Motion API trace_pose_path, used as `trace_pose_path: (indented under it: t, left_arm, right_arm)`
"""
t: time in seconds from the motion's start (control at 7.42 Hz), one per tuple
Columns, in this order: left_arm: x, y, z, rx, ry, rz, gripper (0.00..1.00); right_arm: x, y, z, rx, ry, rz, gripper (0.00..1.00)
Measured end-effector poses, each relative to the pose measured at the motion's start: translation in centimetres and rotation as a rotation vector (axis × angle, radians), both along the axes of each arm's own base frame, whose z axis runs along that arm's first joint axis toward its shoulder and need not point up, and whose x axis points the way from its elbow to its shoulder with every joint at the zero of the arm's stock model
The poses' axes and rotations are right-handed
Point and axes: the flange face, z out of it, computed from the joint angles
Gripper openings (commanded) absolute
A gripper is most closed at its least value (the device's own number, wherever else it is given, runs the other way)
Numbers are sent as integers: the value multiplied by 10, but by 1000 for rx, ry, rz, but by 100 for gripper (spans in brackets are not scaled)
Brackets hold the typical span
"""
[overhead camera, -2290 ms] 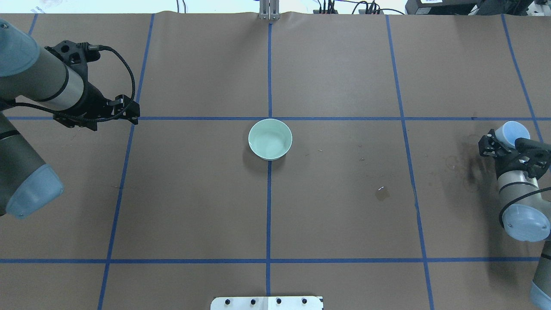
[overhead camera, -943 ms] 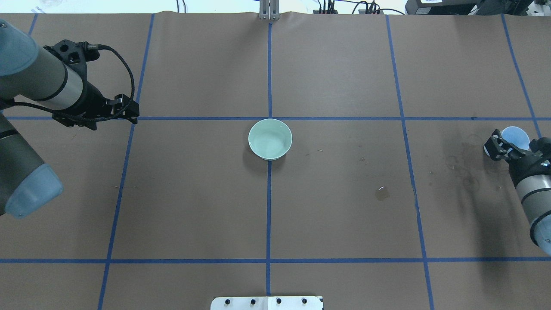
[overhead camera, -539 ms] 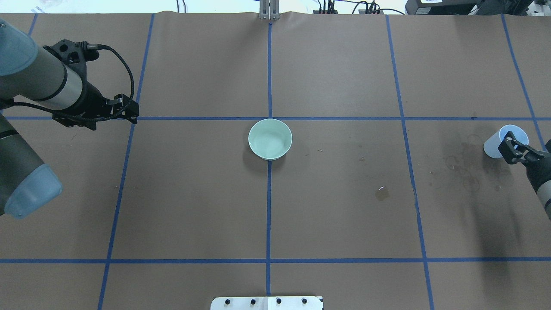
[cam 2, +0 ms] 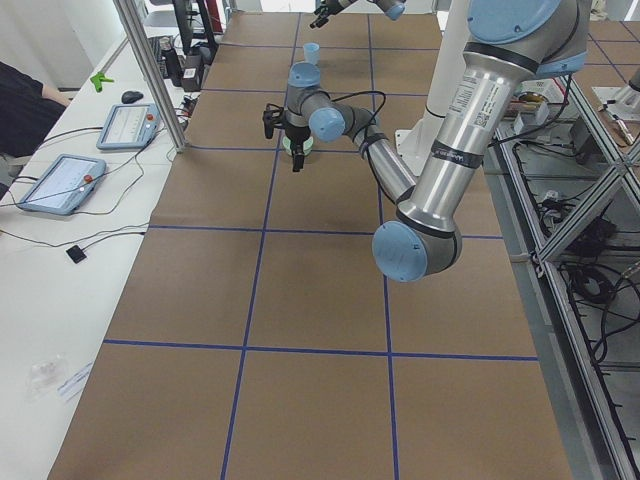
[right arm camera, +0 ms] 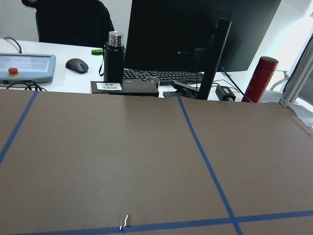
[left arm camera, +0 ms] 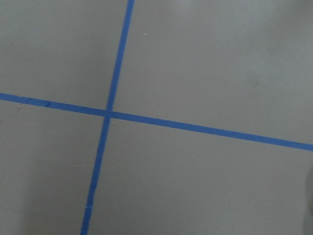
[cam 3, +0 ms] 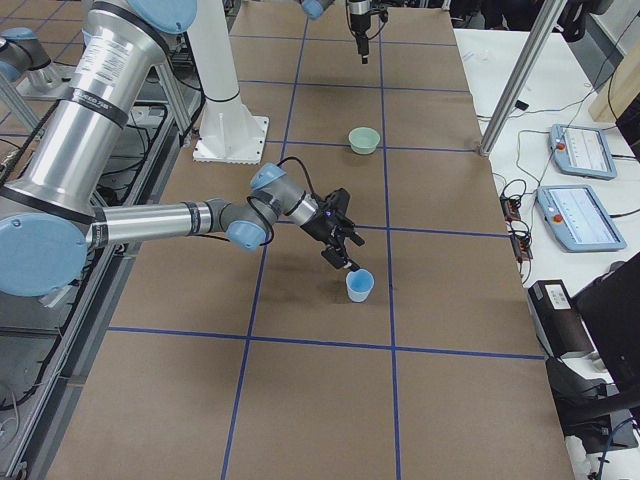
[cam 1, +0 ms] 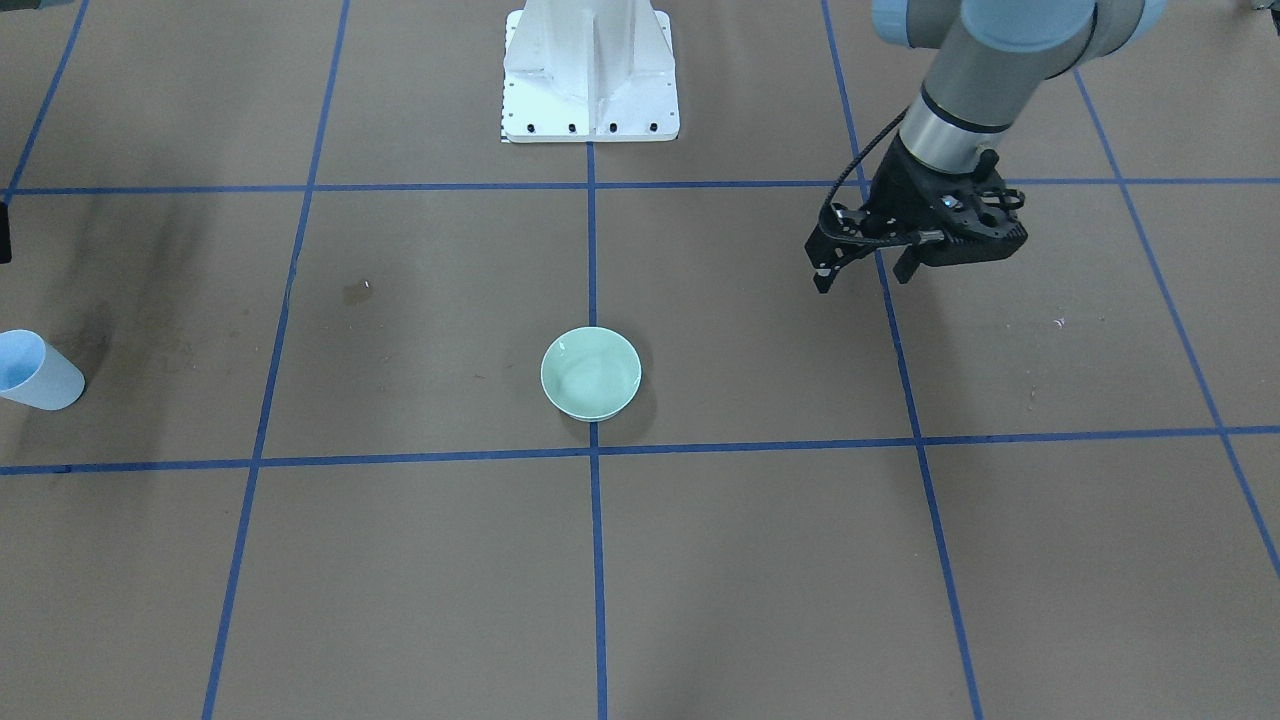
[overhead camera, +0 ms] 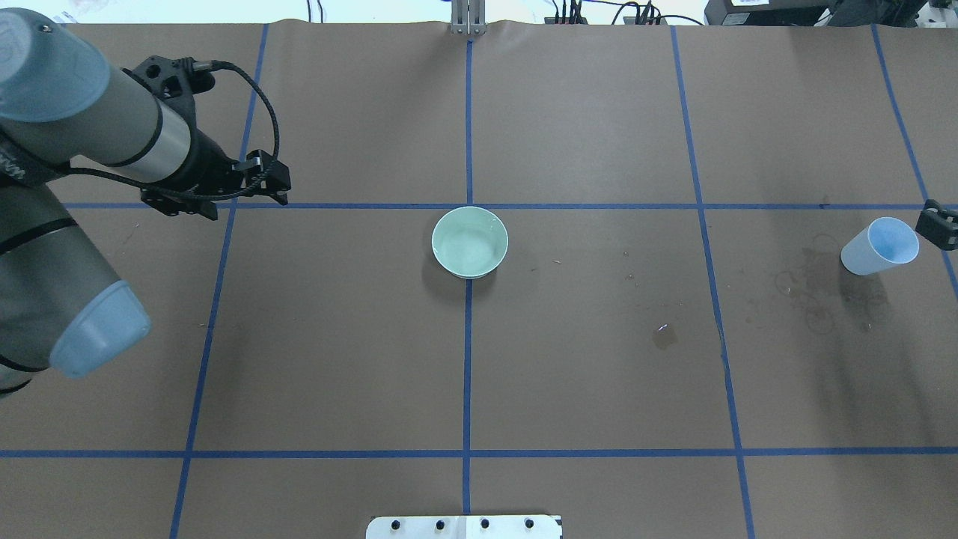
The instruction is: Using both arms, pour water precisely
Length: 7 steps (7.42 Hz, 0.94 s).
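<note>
A pale green bowl [overhead camera: 470,242] [cam 1: 591,372] stands at the table's middle; its inside shows a faint sheen, and I cannot make out water for sure. A pale blue cup [overhead camera: 879,247] [cam 1: 35,370] [cam 3: 359,285] stands upright at the far right, free of any grip. My right gripper [overhead camera: 939,226] [cam 3: 345,262] is raised well above the cup, apart from it and mostly beyond the overhead view's edge; its jaws look open. My left gripper [overhead camera: 277,183] [cam 1: 865,275] hangs open and empty above the table, left of the bowl.
A small wet spot with a glint [overhead camera: 663,333] [cam 1: 358,291] lies between bowl and cup. Dull dried ring stains [overhead camera: 812,296] mark the paper next to the cup. The white pedestal [cam 1: 590,70] stands at the robot's side. A desk with a monitor [right arm camera: 195,29] lies beyond the table.
The right gripper let go of the cup, which now stands on the table, and drew back to the right. The left arm moved right, towards the bowl.
</note>
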Motion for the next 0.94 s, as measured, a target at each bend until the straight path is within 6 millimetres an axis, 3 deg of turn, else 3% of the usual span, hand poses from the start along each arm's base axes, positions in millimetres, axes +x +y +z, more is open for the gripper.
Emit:
trace_pose_path:
  t: [0.27,0.54,0.94]
  left_arm:
    - [63,19,-48,-51,102,-29,100]
    - [127,21,-56,-43,119,-54,100]
    - [207,-12,-56,-56,112,-64,100]
  right_arm:
    - [65,-26,17,-63,-29,-124,99]
    - [117,-47,39,-120,-57,-240,99]
    - [157,-62,52,-202,-61,-355,99]
